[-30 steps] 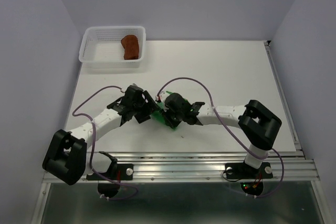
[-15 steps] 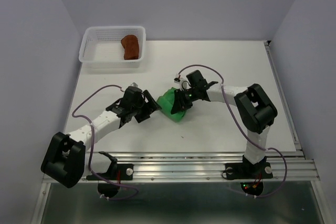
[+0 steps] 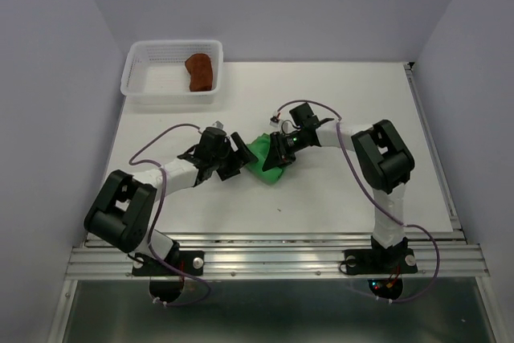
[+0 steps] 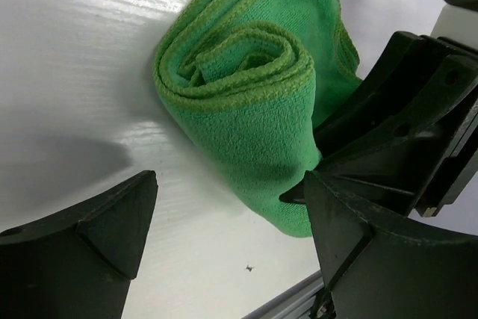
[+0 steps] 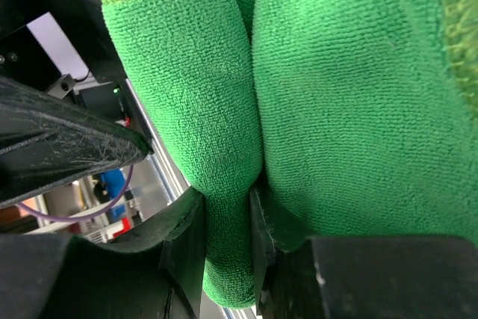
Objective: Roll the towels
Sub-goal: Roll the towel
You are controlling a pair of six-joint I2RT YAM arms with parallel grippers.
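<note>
Presently the left gripper (image 4: 229, 184) is standing open beside the bright green rolled cloth towel (image 4: 254, 87) on the counter (image 3: 361, 118); the right gripper (image 5: 228, 218) is clamping its fold, best pulled taut. Beyond, the rust-brown towel (image 3: 199, 72) is lying in the white mesh basket (image 3: 136, 79).

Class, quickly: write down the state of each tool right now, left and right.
Left tool: open, holding nothing.
Right tool: shut on a fold of the green towel.

We find the rolled towel (image 3: 262, 156) (image 4: 254, 110) (image 5: 358, 95) on the table (image 3: 353, 94) just ahead of the left gripper (image 3: 238, 158) (image 4: 228, 229), a fold of it between the fingers of the right gripper (image 3: 277, 154) (image 5: 228, 240). Well apart, beyond the left gripper, the basket (image 3: 161, 95) holds the other towel (image 3: 200, 72).
</note>
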